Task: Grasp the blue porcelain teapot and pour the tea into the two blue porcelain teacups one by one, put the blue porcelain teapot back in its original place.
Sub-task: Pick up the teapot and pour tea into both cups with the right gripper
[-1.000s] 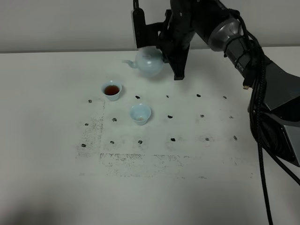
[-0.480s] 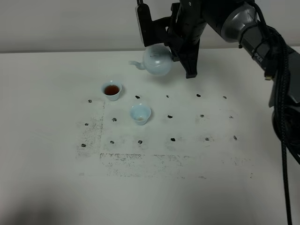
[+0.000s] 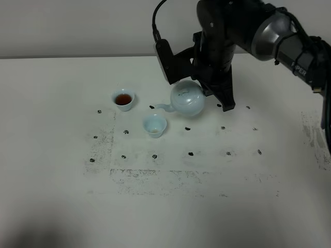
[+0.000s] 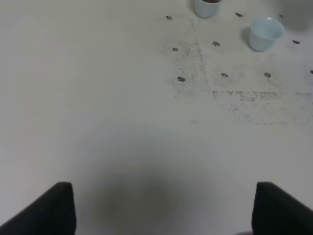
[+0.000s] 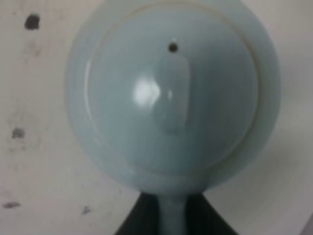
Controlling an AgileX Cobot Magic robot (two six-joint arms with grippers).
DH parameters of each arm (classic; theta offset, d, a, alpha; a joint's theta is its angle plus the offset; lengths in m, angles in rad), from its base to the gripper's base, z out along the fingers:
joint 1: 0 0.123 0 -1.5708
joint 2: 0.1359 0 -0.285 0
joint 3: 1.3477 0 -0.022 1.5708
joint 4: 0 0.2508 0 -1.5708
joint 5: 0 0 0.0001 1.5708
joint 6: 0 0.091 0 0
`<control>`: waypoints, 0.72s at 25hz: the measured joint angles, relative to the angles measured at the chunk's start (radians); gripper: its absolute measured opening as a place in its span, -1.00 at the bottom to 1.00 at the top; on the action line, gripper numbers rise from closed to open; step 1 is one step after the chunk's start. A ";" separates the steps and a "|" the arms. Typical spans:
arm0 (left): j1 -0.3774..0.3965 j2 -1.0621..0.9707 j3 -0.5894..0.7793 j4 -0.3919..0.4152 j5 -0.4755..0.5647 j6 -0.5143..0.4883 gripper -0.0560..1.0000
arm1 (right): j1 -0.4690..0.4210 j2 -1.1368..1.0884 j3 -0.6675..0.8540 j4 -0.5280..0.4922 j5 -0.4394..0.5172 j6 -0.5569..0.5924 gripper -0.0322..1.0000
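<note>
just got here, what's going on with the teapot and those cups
The right gripper is shut on the handle of the blue porcelain teapot, holding it with the spout aimed toward the nearer teacup, which looks empty or nearly so. The farther teacup already holds dark tea. The left gripper hangs open above the table, holding nothing.
</note>
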 joint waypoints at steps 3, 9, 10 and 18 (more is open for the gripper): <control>0.000 0.000 0.000 0.000 0.000 0.000 0.43 | 0.038 0.024 0.000 -0.104 -0.003 0.000 -0.85; 0.000 0.000 0.000 0.000 0.000 0.000 0.43 | 0.045 0.053 0.002 -0.166 -0.004 0.000 -0.85; 0.000 0.000 0.000 0.000 0.000 0.000 0.43 | 0.045 0.053 0.002 -0.173 -0.004 0.000 -0.85; 0.000 0.000 0.000 0.000 0.000 0.000 0.43 | 0.045 0.053 0.002 -0.179 -0.070 -0.003 -0.85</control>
